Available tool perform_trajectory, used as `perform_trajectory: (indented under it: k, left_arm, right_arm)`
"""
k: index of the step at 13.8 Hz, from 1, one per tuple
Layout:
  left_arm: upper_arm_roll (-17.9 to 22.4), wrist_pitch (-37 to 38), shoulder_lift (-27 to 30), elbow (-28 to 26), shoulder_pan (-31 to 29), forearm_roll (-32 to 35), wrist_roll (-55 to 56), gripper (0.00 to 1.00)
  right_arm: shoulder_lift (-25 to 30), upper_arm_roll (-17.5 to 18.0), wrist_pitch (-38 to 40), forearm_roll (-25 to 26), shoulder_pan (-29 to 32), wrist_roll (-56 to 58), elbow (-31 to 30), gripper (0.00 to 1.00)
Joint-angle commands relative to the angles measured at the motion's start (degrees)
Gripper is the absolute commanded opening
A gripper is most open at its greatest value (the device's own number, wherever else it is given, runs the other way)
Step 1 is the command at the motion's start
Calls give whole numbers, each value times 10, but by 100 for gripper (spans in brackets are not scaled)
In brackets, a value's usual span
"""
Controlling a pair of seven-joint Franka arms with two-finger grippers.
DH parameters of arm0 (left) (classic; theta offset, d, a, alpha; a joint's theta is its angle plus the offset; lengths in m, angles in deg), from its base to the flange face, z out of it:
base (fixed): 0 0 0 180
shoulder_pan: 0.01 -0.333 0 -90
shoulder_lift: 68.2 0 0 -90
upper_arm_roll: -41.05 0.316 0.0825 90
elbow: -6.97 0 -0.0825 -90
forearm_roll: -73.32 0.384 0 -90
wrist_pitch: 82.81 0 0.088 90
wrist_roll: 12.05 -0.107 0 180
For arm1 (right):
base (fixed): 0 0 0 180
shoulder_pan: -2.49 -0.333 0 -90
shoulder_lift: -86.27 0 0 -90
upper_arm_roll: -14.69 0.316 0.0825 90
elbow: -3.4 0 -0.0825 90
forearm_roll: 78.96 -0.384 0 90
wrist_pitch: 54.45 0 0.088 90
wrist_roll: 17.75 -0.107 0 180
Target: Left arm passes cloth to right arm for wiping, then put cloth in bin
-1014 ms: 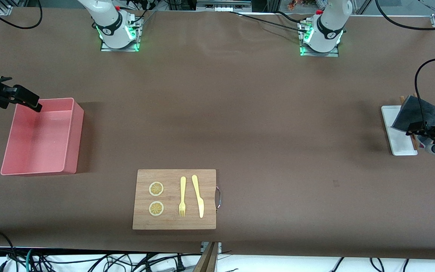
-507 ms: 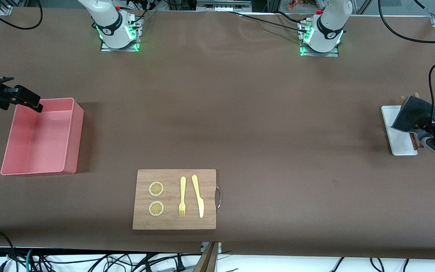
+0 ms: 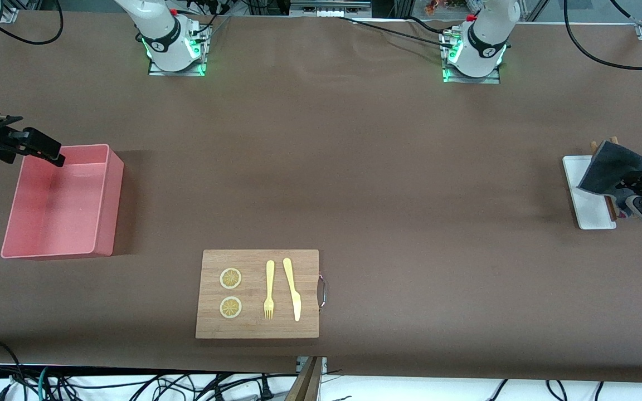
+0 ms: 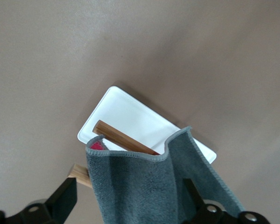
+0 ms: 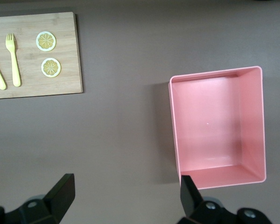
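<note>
Left gripper (image 4: 130, 205) spread wide around cloth (image 4: 154, 186), not clamped; could pinch the wooden stick (image 4: 123, 138) underneath. Right gripper (image 5: 123, 198) waits, released, above bin (image 5: 218, 128).

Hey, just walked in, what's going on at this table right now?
The left gripper is at the cloth, a dark grey square draped over the white tray at the left arm's end of the table. Its open fingers straddle the fabric but have not closed on it. The right gripper waits open above the rim of the pink bin, which holds nothing. A wooden board with a fork, a knife and two lemon slices lies untouched, nearest the front camera.
</note>
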Motion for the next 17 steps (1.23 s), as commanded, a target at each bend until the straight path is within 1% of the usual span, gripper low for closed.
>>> perform_trajectory:
  k: [1,3,4,9,11,15,16,17]
  left_arm:
    - [-6,-4,-14,14,-10,2,-28,89]
    - [-6,-4,-15,14,-10,2,-29,82]
    - [-6,-4,-15,14,-10,2,-29,81]
    - [-6,-1,-14,15,-10,2,-28,81]
    - [-6,1,-14,15,-10,1,-25,76]
    - [-6,3,-13,15,-10,-15,-26,45]
    - [-6,4,-13,15,-10,-14,-27,34]
    - [-6,5,-13,15,-8,-15,-25,25]
  right_arm:
    - [1,2,-6,-3,4,13,-4,100]
    - [-8,1,-6,-3,5,13,-4,100]
    - [-8,1,-6,-3,5,13,-4,100]
    - [-10,1,-5,-3,6,13,-5,100]
    - [-21,1,-5,-3,5,13,-5,100]
    - [-45,1,3,-2,4,13,-9,100]
    - [-45,2,4,-2,1,12,-10,100]
    - [-45,2,5,-3,0,7,-9,100]
